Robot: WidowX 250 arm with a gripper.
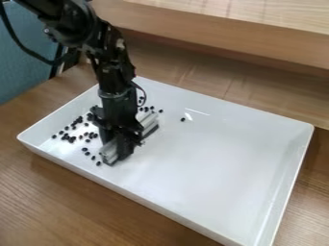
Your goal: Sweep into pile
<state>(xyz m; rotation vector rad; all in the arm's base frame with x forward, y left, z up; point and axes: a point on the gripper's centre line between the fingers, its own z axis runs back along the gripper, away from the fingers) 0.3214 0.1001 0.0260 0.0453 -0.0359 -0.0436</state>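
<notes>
Black beans (71,139) lie scattered in a white tray (218,163), mostly left of the grey sweeper (110,152) pinched in the pincer (124,144), which would best start beyond the right-hand stray (183,119) and push slowly, edge flat, so none slip past.

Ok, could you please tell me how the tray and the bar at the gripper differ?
The tray is broad and shallow with raised walls, while the bar is long and narrow. The tray is plain white; the bar is light grey with a dark edge. The tray rests on the wooden table, whereas the bar is inside the tray at the gripper, its middle hidden behind it. Both are mostly pale.
</notes>
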